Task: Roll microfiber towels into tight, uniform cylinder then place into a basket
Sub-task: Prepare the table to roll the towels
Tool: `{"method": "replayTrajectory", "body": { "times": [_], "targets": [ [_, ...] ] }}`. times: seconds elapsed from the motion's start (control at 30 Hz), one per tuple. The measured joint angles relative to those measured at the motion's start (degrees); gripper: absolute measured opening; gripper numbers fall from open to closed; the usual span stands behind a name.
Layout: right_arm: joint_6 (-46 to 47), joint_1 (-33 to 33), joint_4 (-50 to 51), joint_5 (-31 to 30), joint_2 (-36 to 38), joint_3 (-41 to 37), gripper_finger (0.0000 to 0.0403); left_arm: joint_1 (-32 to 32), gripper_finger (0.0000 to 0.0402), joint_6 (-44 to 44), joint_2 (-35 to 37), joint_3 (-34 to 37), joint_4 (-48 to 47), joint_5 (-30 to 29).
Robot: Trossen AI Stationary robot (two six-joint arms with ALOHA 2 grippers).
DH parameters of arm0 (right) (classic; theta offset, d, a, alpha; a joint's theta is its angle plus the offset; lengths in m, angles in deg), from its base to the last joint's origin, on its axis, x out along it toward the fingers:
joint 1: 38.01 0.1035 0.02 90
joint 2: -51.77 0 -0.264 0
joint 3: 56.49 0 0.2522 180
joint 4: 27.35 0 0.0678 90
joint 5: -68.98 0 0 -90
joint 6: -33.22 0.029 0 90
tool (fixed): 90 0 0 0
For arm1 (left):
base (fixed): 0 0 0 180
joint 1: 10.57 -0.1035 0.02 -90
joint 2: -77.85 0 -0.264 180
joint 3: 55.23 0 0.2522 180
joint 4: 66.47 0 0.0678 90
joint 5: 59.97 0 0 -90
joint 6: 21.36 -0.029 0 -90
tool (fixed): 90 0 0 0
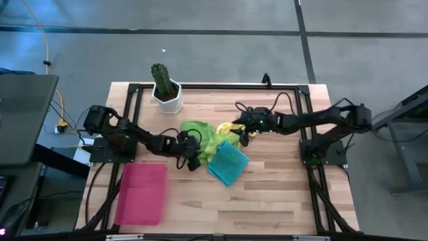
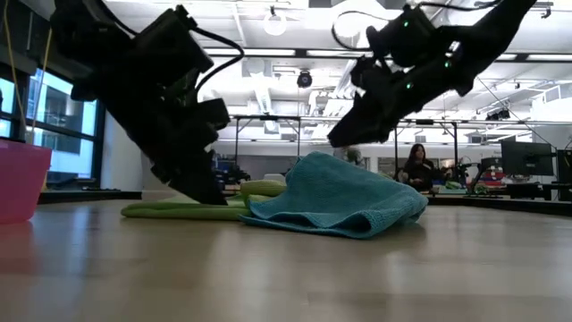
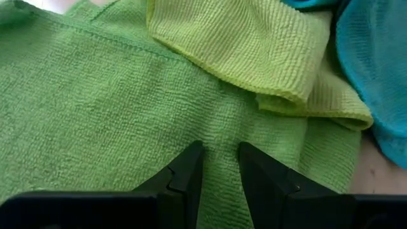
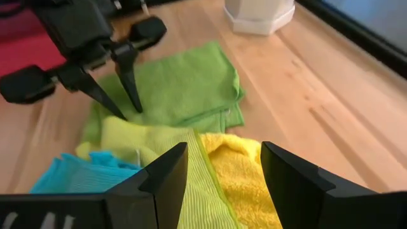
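Two matte black jointed arms on black square base plates, black cables looping along the links. Left gripper [image 4: 117, 89]: two slim, dark wedge fingers tapering to points, set on a black crossbar with rounded ends. Right gripper [image 4: 219, 172]: broad, angular black fingers with bevelled faces. Small green lights glow on the right wrist housing.
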Motion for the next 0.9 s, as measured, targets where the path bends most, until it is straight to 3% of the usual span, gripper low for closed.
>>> {"method": "replayTrajectory", "body": {
  "times": [0.57, 0.7, 0.9],
  "targets": [
    [0.0, 0.3, -4.2, 0.2, -10.7, 0.3, 0.0193, 0.0, 0.0094, 5.9, 10.5, 0.2, -29.4, 0.2],
    [-1.2, 0.3, -0.8, -0.8, -10.7, 0.3, 0.0193, 0.0, 0.0094, 9.2, 13.5, 0.4, -35.5, 0.5],
    [-6.3, -0.5, 10.8, -8.3, -10.6, 0.4, 0.0193, 0.0, 0.0094, 10.4, 17.9, 0.4, -33.4, -0.1]
  ]
}}
